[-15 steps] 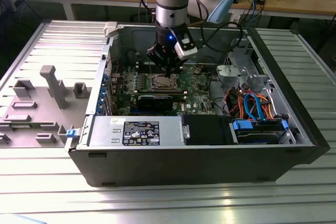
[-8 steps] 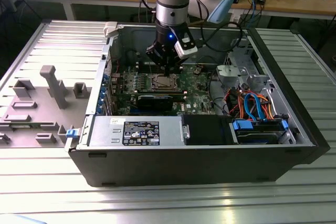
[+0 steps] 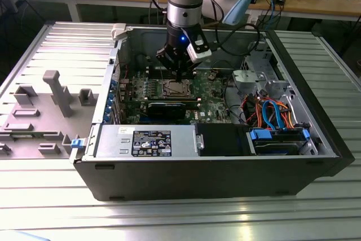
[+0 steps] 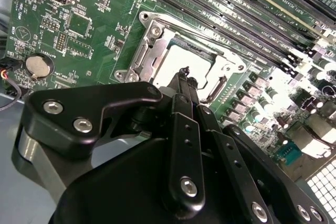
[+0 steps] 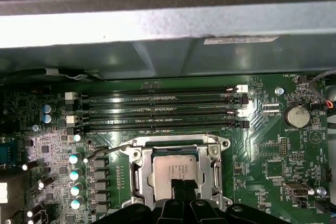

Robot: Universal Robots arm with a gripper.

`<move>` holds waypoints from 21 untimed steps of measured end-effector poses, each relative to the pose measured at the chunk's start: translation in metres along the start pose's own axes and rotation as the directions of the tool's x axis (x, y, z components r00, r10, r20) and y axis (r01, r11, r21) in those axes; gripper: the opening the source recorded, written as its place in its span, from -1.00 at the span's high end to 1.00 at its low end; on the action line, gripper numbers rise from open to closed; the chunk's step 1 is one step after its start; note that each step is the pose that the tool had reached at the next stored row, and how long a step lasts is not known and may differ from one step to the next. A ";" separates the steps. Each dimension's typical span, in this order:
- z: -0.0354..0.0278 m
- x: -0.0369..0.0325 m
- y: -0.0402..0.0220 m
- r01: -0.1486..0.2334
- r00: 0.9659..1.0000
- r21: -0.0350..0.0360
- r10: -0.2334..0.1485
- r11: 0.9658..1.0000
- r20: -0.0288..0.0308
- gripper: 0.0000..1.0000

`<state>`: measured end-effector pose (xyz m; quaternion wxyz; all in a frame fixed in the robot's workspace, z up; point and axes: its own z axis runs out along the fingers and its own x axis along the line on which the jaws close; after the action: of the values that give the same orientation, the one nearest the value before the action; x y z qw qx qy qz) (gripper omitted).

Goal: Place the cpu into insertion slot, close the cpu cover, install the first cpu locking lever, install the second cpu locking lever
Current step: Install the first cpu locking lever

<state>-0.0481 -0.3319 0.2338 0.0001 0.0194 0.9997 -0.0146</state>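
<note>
I hold the black gripper, fingers pressed together and empty, low over the dull silver square cpu seated in its silver-rimmed insertion slot, apparently to work the socket hardware.

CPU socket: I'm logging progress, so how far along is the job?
Done: the flat silver-grey square cpu sits in the silver-rimmed insertion slot, with the thin silver cpu cover down over it. In hand: the shut gripper hangs above the cpu. Left: a wire locking lever beside the slot looks unlatched.
</note>
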 end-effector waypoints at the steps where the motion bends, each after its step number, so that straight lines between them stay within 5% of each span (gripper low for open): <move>1: -0.0009 0.0002 -0.0001 0.000 1.000 0.000 0.000 1.000 0.000 0.79; 15: -0.0117 0.0068 -0.0006 0.000 1.000 0.000 0.000 1.000 0.007 0.79; 21: -0.0138 0.0191 0.0007 0.000 1.000 -0.001 0.000 1.000 0.015 0.79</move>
<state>-0.0671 -0.3301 0.2476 0.0076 0.0195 0.9997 -0.0145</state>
